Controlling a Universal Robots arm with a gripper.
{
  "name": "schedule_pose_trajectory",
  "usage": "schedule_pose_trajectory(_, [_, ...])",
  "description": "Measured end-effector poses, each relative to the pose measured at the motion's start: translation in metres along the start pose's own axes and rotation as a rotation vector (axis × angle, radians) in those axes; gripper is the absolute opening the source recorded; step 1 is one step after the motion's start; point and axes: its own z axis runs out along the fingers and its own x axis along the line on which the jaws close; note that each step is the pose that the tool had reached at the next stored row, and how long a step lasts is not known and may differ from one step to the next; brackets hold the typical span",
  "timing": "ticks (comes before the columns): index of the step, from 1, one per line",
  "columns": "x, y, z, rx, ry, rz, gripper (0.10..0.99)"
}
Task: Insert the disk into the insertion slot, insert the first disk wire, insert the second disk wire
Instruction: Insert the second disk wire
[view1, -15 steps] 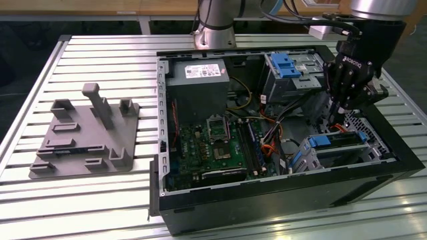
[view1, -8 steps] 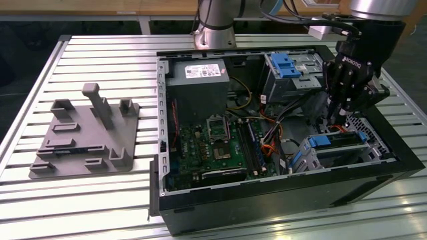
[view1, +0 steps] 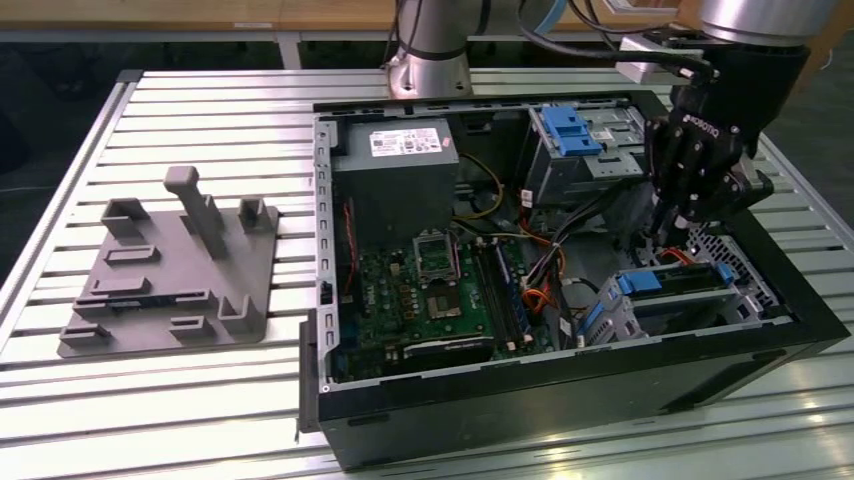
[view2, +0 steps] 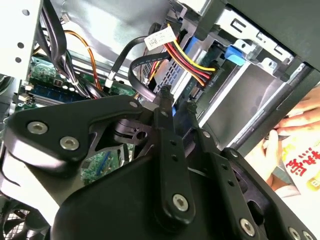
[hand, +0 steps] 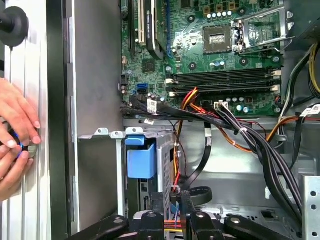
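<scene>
The disk (view1: 657, 283), in its blue carrier, lies in the grey insertion slot (view1: 747, 296) at the case's corner on the exterior view's right. My gripper (view1: 667, 238) reaches down into the case right beside it. In both wrist views the fingers stand close together, part open at the plug end of a flat black wire (view2: 136, 75) that loops up to them. A bundle of red, yellow and black wires (view2: 192, 64) ends in a plug at the disk, next to the gripper (view2: 178, 99). The carrier's blue tab (hand: 141, 160) shows just beyond the gripper (hand: 180, 201).
A person's hands (hand: 15, 137) rest on the table just outside the case wall. Inside the case are the motherboard (view1: 427, 290), a grey power supply (view1: 394, 170) and a taller cage with a blue latch (view1: 574, 130). A grey fixture plate (view1: 174, 270) lies on the exterior view's left.
</scene>
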Motion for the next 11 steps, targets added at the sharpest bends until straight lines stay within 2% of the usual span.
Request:
schedule_pose_trajectory(2, [0.0006,0.0,0.0003,0.0,-0.0051,0.002,0.275])
schedule_pose_trajectory(3, [0.0009,0.0,0.0004,-0.001,-0.0118,0.002,0.275])
schedule_pose_trajectory(7, [0.002,0.0,0.0007,0.001,-0.0522,0.004,0.275])
schedule_pose_trajectory(9, [0.0031,0.0,0.001,0.0,-0.0607,0.005,0.275])
schedule_pose_trajectory(11, [0.0039,0.0,0.0011,0.0,-0.0638,0.006,0.275])
